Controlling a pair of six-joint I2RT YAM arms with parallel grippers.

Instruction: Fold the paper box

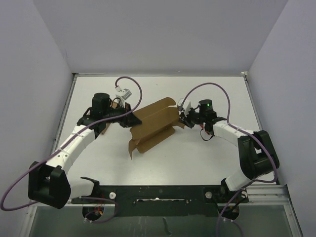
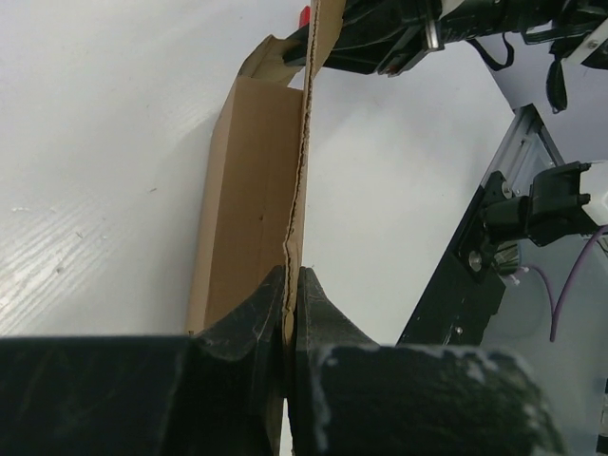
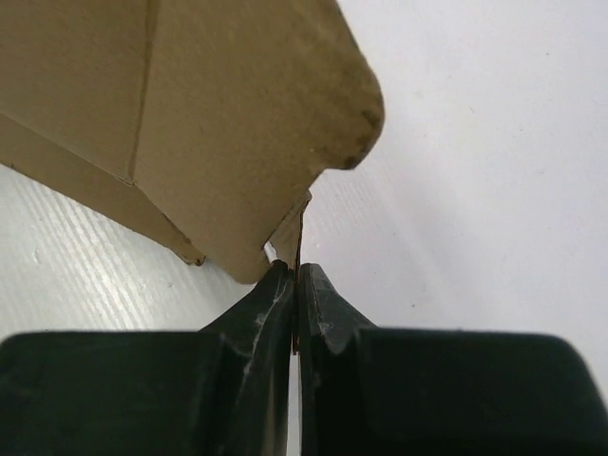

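Where the paper box (image 1: 153, 126) sits: middle of the white table (image 1: 207, 158), between the two grippers; brown die-cut cardboard, partly folded; long axis runs diagonally from near-left to far-right
Box shape: panels raised at angles, not lying flat; near-left end is held up off the table; cannot tell whether the far-right end is touching it
Left gripper (image 1: 129, 120): clamped on the box's left edge; no visible gap between the jaws
Left wrist view: fingers (image 2: 256, 318) pinch one thin cardboard panel standing on edge; its ragged cut edge runs straight up from the fingertips; a wider panel folds away to the left of it
Right gripper (image 1: 183, 118): clamped on a flap at the box's far-right side
Right wrist view: fingertips (image 3: 261, 299) meet on a sliver of cardboard edge; a larger rounded-corner flap (image 3: 237, 123) sits just above and left of them, with a crease line across it
Arms: reach in from opposite sides; left wrist raised above the table, right wrist lower
Red spot (image 2: 304, 13): small bit of red showing behind the top of the pinched panel; too little visible to tell what it is
Cables: purple cable (image 1: 132, 84) loops over the left wrist; second purple cable (image 1: 217, 89) arcs over the right wrist
Near edge: black base bar (image 1: 163, 193) carries both arm mounts
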